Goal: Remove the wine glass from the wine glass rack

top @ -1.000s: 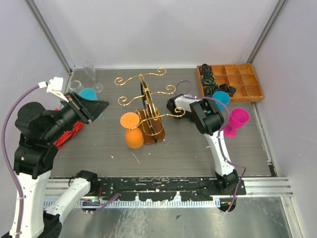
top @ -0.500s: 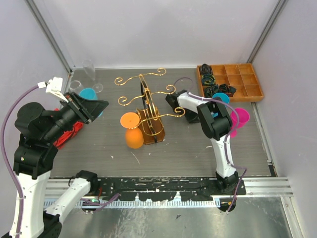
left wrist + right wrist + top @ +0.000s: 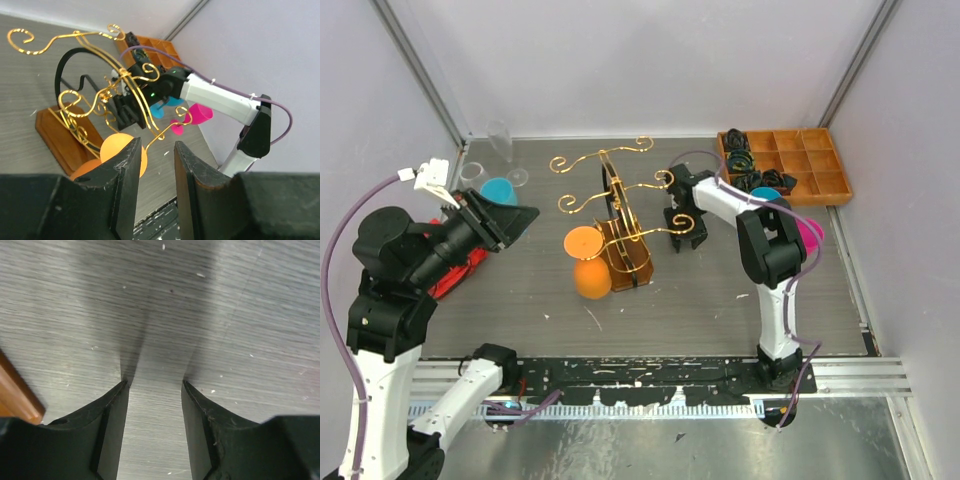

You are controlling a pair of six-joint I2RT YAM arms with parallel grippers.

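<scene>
Grey table (image 3: 720, 300): wine glass (image 3: 591, 279) hangs off rack (image 3: 630, 260), seemingly vertical, bowl down; left fingers (image 3: 125, 192), right fingers (image 3: 114, 435) spread.

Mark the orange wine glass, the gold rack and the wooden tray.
orange wine glass (image 3: 591, 280): top view, on its bowl.
gold rack (image 3: 632, 262): top view, on its wooden base.
wooden tray (image 3: 816, 160): top view, on a bare compartment.

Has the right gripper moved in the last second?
Yes. The right gripper has moved toward the rack and now points down at the table, just right of the rack's base.
</scene>
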